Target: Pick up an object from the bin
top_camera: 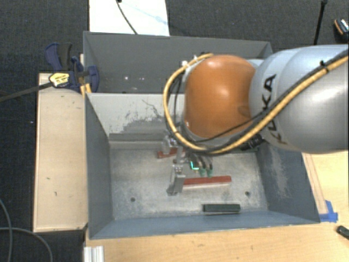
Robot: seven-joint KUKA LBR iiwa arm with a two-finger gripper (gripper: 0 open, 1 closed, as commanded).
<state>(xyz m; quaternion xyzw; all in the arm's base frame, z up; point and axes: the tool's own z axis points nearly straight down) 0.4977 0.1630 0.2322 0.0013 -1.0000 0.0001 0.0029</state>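
**A:** Red bar [207,182]: one, flat and long. It lies lengthwise on the bin floor, a little right of centre and toward the near wall.

**B:** And the gripper?

**A:** The gripper [175,183] is low in the bin, down at floor level, just beside the bar's left end. I cannot tell whether they touch. I also cannot tell whether it is open or closed, or whether it has hold of anything, because the wrist sits over it.

**B:** Other loose items, counted?

**A:** One dark bar [221,207], short, lying flat near the front wall and apart from the red one. One small reddish-brown piece [163,154] at the foot of the back slope, left of the wrist and partly hidden. That makes three things in all, well spread, not heaped.

**B:** The arm?

**A:** One orange cover [218,97] on the wrist, with a yellow cable [173,100] looped round it. The silver arm [305,102] comes in from the right.

**B:** Surface?

**A:** A grey metal bin [101,168] with sloped walls. Its floor is scuffed and speckled pale, with scratches on the back slope.

**B:** Room?

**A:** Dark carpet [32,21] surrounds the bin on the far and left sides.
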